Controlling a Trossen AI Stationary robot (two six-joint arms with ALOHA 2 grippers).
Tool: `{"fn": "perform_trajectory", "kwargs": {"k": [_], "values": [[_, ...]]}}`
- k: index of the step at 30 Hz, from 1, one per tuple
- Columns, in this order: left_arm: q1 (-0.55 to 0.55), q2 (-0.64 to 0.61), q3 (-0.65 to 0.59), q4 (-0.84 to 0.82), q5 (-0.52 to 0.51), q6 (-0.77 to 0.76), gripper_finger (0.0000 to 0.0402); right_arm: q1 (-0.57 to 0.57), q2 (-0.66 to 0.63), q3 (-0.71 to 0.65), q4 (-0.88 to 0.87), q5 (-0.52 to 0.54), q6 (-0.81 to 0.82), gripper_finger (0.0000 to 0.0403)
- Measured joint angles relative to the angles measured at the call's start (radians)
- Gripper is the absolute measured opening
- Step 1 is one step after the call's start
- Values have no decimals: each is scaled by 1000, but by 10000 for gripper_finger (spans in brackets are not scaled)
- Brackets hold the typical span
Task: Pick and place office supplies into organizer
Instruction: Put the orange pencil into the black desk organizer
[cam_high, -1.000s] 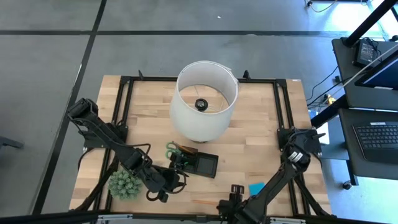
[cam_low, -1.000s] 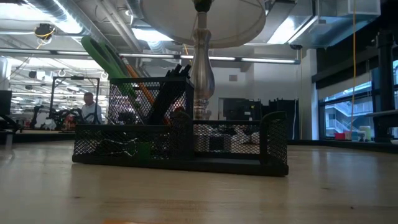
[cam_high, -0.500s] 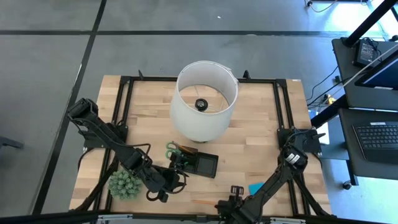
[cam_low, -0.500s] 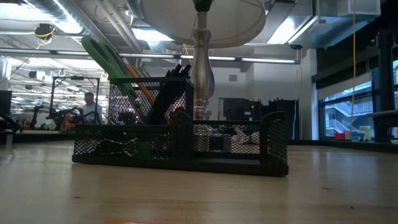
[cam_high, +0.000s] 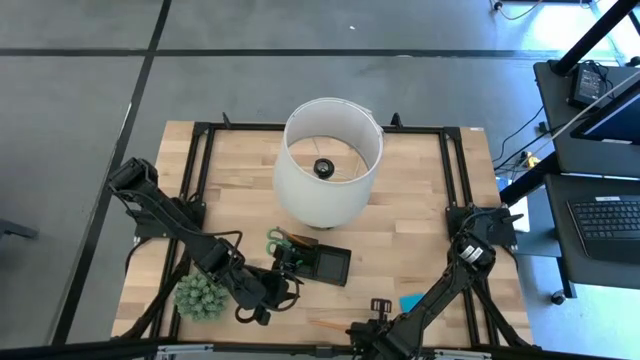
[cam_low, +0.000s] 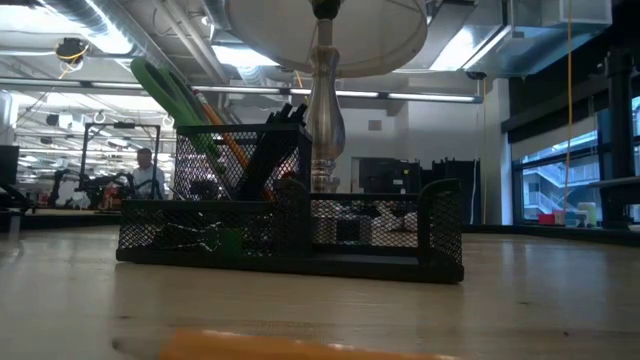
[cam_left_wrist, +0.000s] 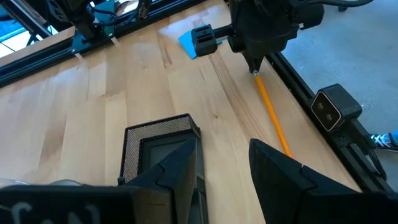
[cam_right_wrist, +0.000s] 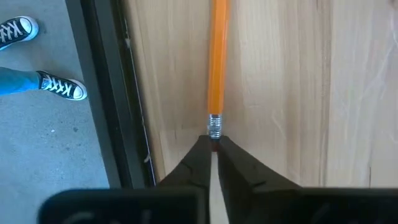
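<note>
The orange pencil lies on the wood near the table's front edge, with my right gripper shut on its eraser end. The black mesh organizer stands mid-table; green-handled scissors and dark pens stick up from its taller compartment. My left gripper hovers open just near-left of the organizer, with nothing between its fingers. A blue sticky-note pad lies flat at the front right. My right gripper pinches the pencil's eraser end, just behind the metal ferrule, between its two fingertips. The fingers come from above, pointing down. The rest of the pencil stretches away from the fingers along the tabletop.
A big white lamp stands behind the organizer. A spiky green plant ball sits at the front left. A black frame rail runs along the table's edge close to the pencil. A person's sneakers show on the floor beyond it.
My right gripper has sunk a little onto the pencil's end near the table's front edge. The pencil has shifted: in the low view it was only a faint streak at the bottom and now shows as a broad orange bar.
</note>
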Motion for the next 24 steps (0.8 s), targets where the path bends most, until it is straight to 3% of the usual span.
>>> {"fn": "perform_trajectory", "kwargs": {"k": [11, 24], "values": [[0, 0, 0, 0, 0, 1, 141, -2, 0, 47, -56, -20, -11, 5], [0, 0, 0, -8, 24, 2, 141, -36, -3, 275, -381, -27, -48, 4]]}}
